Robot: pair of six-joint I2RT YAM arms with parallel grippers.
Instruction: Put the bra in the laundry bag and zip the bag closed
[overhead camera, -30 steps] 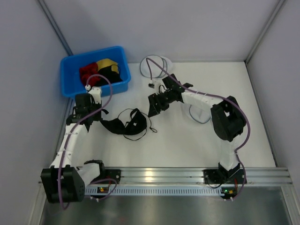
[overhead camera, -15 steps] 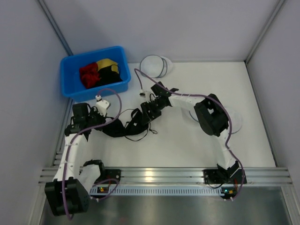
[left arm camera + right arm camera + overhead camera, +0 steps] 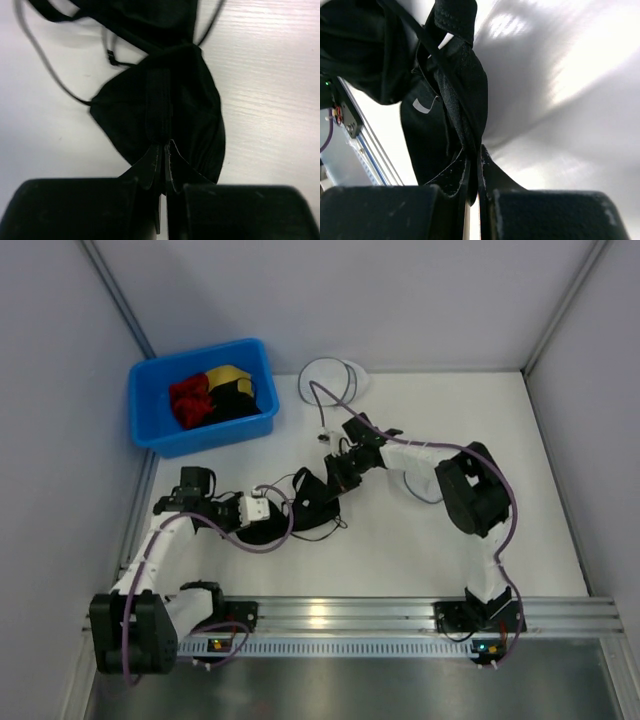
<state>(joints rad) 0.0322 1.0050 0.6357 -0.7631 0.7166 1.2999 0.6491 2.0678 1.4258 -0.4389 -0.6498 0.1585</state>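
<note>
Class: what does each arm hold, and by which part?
The bra: left fingers pinch one cup's edge, right fingers pinch fabric at its other end.

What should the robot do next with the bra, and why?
Probably lift the bra a little off the table with both arms together. The left gripper and the right gripper are each shut on a part of it, and it lies on the table. The bag, mostly hidden under the right arm, waits to its right.
</note>
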